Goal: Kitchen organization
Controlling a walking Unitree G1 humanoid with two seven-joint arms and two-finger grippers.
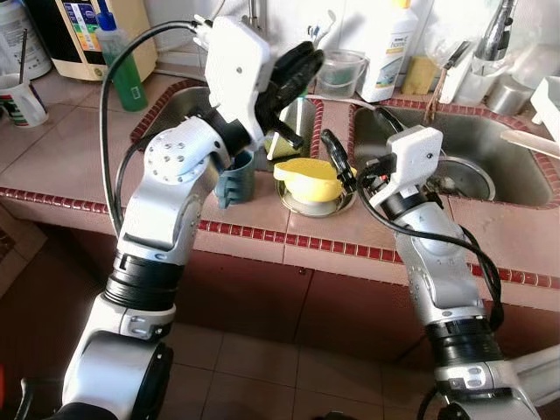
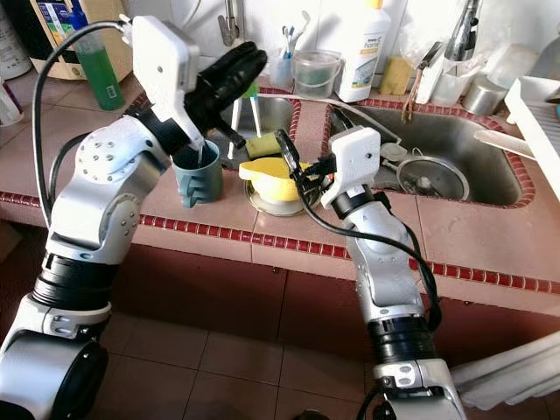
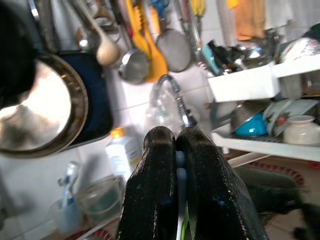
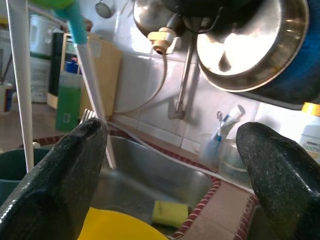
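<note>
The left gripper (image 2: 229,74), fingers clamped on a pair of white sticks joined at a green top, held them over the sink, to the right of the teal cup (image 2: 199,182), not yet dropped in. The right gripper (image 2: 293,166), fingers apart, hovered over the yellow bowl (image 2: 271,178) on the counter (image 2: 455,236). Much seemed undone.

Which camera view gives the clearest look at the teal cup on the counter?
The right eye view: the teal cup stands unobstructed under the left hand. In the left eye view the left arm hides its left side; the right wrist view catches only its rim at the edge.
</note>
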